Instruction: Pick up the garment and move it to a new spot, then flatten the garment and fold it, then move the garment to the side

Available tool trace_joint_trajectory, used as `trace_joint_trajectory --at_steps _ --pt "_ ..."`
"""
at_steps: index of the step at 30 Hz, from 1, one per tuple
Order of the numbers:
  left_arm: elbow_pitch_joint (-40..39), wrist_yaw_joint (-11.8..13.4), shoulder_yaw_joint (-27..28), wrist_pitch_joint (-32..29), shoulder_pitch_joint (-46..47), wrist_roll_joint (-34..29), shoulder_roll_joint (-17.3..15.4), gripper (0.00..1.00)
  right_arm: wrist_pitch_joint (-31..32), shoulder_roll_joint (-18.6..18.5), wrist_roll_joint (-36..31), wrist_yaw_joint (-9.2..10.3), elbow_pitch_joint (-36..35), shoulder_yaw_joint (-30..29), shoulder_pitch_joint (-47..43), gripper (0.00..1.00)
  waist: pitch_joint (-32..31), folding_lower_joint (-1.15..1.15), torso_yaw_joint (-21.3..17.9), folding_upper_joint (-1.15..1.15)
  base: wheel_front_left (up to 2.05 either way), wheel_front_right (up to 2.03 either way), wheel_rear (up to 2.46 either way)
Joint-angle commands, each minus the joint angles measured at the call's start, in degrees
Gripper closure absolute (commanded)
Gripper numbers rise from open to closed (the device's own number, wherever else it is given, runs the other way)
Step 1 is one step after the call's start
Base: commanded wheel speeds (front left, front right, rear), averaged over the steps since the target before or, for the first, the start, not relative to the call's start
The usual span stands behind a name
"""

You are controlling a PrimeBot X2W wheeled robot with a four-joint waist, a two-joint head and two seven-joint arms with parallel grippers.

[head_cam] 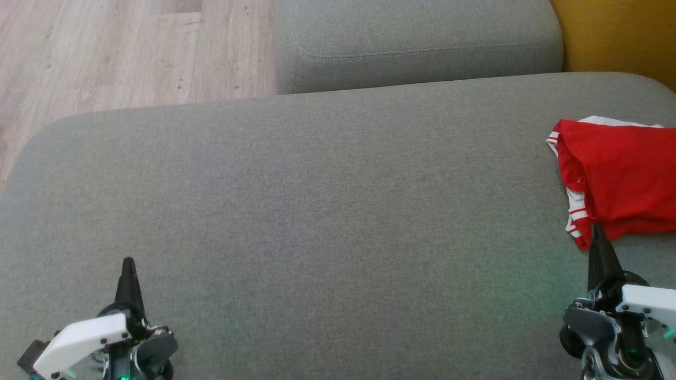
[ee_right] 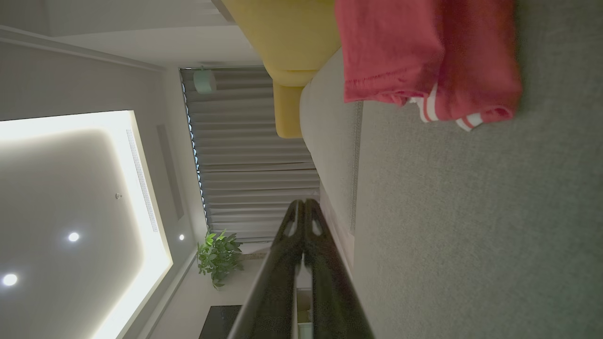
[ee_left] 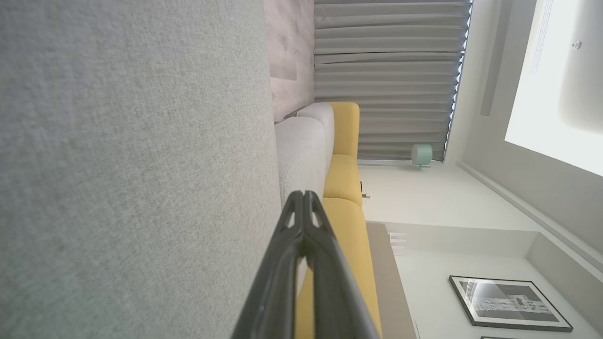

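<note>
on cushion right side: garment, striped edge facing left

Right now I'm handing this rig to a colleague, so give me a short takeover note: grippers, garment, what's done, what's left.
Left gripper: shut, empty, at the near left of the grey sofa seat.
Right gripper: shut, empty. Its tip is close to the garment's near edge, and the right wrist view shows a gap between them.
Garment: red with white stripes, lying in a folded bundle at the right side of the seat.
Done: it looks folded and set to the side.
Left: probably only a check. The fold looks loose, with a striped edge sticking out.
</note>
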State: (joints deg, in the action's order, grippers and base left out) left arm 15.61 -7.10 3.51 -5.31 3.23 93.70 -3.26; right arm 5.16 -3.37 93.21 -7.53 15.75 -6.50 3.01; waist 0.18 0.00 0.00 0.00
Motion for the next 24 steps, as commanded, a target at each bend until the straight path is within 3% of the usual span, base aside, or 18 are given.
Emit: trace_joint_trajectory --at_steps 1,24 --pt "-1.61 -0.38 1.93 -0.3 2.86 -0.63 -0.42 1.0 0.56 -0.21 -0.26 0.04 -1.78 0.93 3.08 1.0 0.0 0.0 0.0 0.0 0.0 0.0 0.0" --pt "-1.6 -0.38 2.22 -0.54 2.88 -0.88 -0.21 1.0 0.77 -0.03 -0.48 0.04 -1.76 0.67 3.1 1.0 0.0 0.0 0.0 0.0 0.0 0.0 0.0"
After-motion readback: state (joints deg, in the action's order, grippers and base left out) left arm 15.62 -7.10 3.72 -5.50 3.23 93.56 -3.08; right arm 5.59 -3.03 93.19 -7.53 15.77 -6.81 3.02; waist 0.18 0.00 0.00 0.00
